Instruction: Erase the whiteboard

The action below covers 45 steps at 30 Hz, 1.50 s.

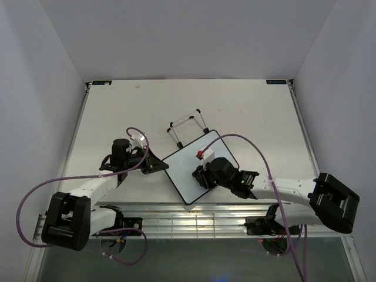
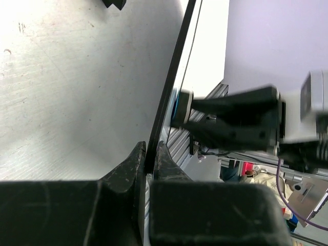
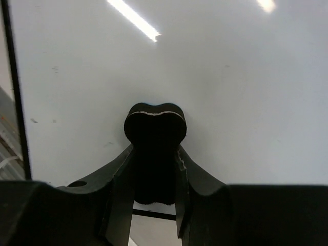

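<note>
The whiteboard, white with a thin black frame, lies turned like a diamond at the table's middle near edge. My left gripper is shut on its left frame edge; in the left wrist view the jaws pinch the black rim. My right gripper is shut on a black bone-shaped eraser, which presses against the white board face. The board looks almost blank there, with only faint specks. A small red spot sits on the right gripper.
A silver wire stand sticks out behind the board's far corner. Slotted aluminium rails run along the table's near edge between the arm bases. White walls close in the table on three sides.
</note>
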Tool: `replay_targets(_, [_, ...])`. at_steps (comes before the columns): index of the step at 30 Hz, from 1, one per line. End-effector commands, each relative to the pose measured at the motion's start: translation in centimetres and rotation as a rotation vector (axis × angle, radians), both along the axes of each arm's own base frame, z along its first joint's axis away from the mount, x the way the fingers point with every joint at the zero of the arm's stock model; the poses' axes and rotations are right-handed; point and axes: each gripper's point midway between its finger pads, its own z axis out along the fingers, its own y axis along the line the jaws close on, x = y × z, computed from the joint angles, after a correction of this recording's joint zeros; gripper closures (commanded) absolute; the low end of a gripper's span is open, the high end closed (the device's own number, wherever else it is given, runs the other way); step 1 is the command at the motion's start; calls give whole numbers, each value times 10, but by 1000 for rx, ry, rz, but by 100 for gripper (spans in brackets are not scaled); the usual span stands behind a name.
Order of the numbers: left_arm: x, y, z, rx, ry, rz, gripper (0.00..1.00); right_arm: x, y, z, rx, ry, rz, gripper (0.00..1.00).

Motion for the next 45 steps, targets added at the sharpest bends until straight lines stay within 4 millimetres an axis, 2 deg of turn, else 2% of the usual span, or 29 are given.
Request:
replay_targets(1, [-4,-4,10,-31,13,-1,100,-42,51,15,65,12,194,92])
replay_targets(2, [-3,-4,11,-30,11,5,100,-43,51,8,25,10,191,92])
replay_targets(7, [-1,-3,15,-26,8,26,100,-70,69,1,-35,4,261,92])
replay_targets(8, [0,-3,16,-26,7,29,100,-70,74,7,-34,-9,257,92])
replay_targets(11, [1,-2,14,-17,16,39,100,-80,81,5,-76,-20,279,92])
replay_targets(16, [3,-2,16,-16,14,41,100,-98,82,-7,-115,13,335,92])
replay_targets(18, [4,-2,16,-14,9,41,100,-115,84,-10,-94,58,407,92])
replay_targets(19, [6,-2,17,-14,5,44,100,-122,90,-4,-49,67,447,92])
replay_targets(20, [6,-2,16,-12,8,43,100,-141,94,-2,-11,115,544,92])
replay_targets(23, [7,-3,18,-16,3,39,100,-159,98,15,86,134,634,92])
replay_targets(24, [8,-3,17,-14,2,38,100,-159,98,21,104,128,634,92])
replay_targets(25, [8,-3,18,-12,0,38,100,-158,97,32,135,109,631,92])
replay_targets(27, [8,-2,17,-7,-2,38,100,-146,91,42,139,68,569,92])
replay_targets(28, [8,-2,17,-5,-4,38,100,-141,87,57,165,38,545,92])
replay_targets(30, [8,-1,17,4,-8,41,100,-120,71,60,126,5,440,92])
replay_targets(31, [8,-1,17,8,-10,44,100,-113,64,77,159,-16,403,92])
replay_targets(33, [8,0,14,19,-7,48,100,-92,44,77,133,-29,298,92])
replay_targets(34, [8,1,14,22,-10,51,100,-87,33,87,154,-35,266,92])
replay_targets(38, [9,2,12,36,-14,56,100,-59,-5,77,96,-28,109,92])
replay_targets(41, [9,3,12,41,-19,52,100,-43,-30,54,-29,-20,8,92])
replay_targets(45, [11,2,17,39,-30,54,100,-32,-49,29,-160,-1,-92,92])
